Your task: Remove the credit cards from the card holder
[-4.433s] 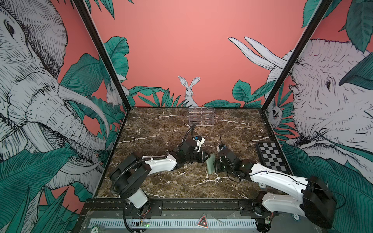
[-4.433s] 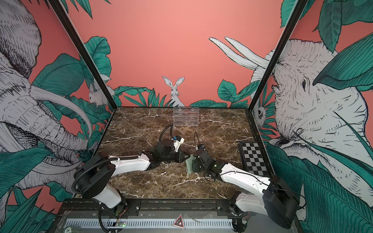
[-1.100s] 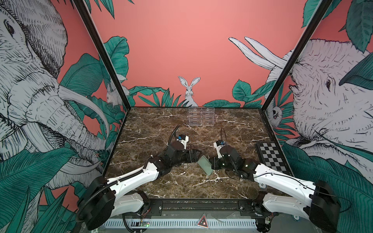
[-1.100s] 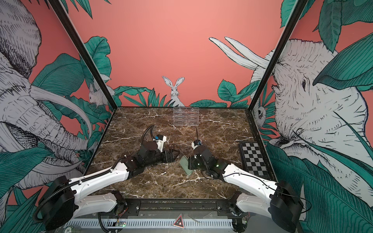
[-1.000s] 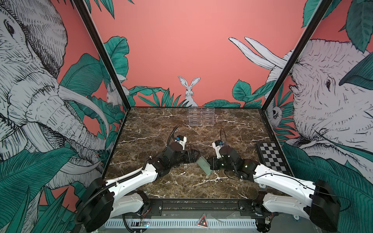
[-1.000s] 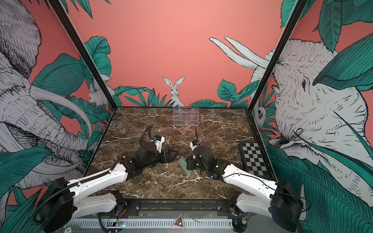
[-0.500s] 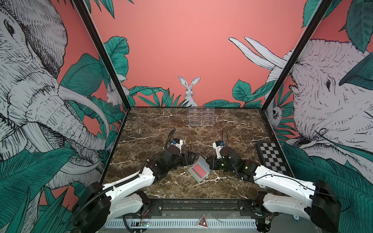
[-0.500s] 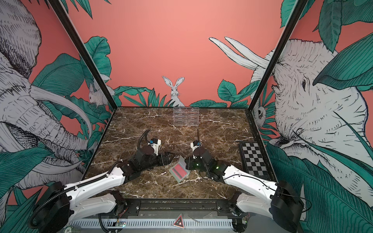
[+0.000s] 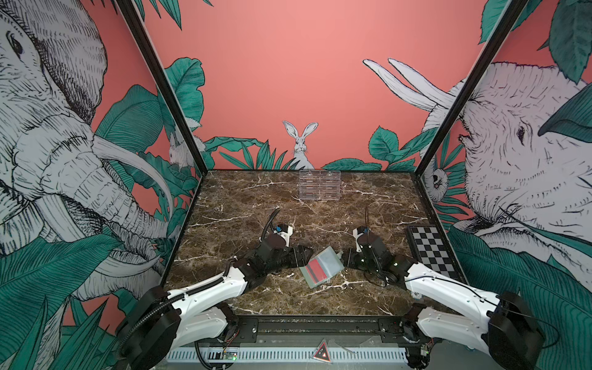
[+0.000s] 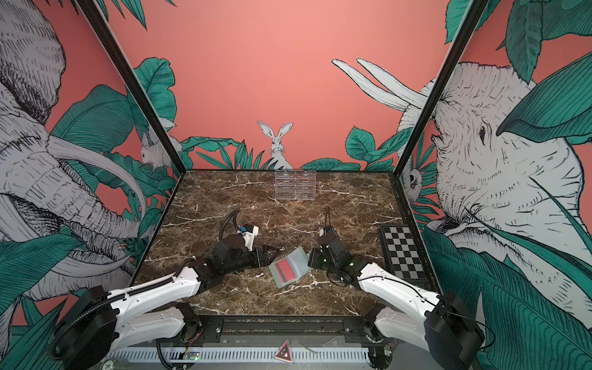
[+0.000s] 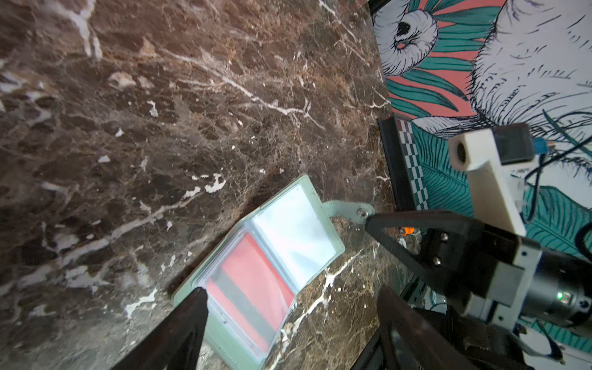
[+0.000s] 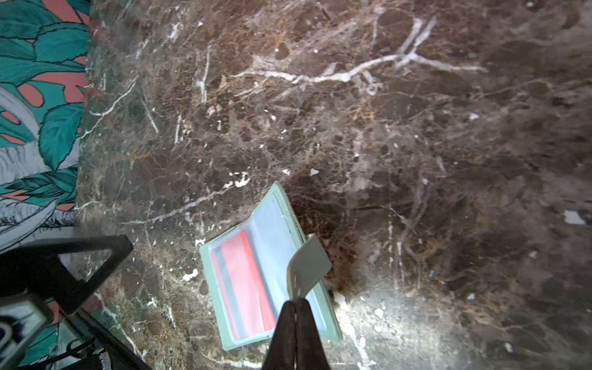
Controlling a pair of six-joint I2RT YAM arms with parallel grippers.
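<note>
The pale green card holder (image 9: 330,261) (image 10: 296,258) is unfolded, held up by its tab over the marble table. A red credit card with a dark stripe (image 9: 315,268) (image 10: 283,269) (image 11: 253,272) (image 12: 246,282) shows inside a clear sleeve. My right gripper (image 9: 342,255) (image 12: 295,302) is shut on the holder's snap tab (image 12: 309,266) (image 11: 346,208). My left gripper (image 9: 308,256) (image 11: 292,290) is open at the holder's other side. One of its fingers (image 11: 192,314) sits at the holder's corner. No other cards show.
A clear acrylic tiered stand (image 9: 319,185) (image 10: 295,185) stands at the back wall. A black-and-white checkered board (image 9: 431,250) (image 10: 403,253) lies along the right wall. Printed walls close in three sides.
The holder has swung from folded and tilted to open, baring the red card. My right gripper kept hold of the tab. My left gripper drew back slightly to the left.
</note>
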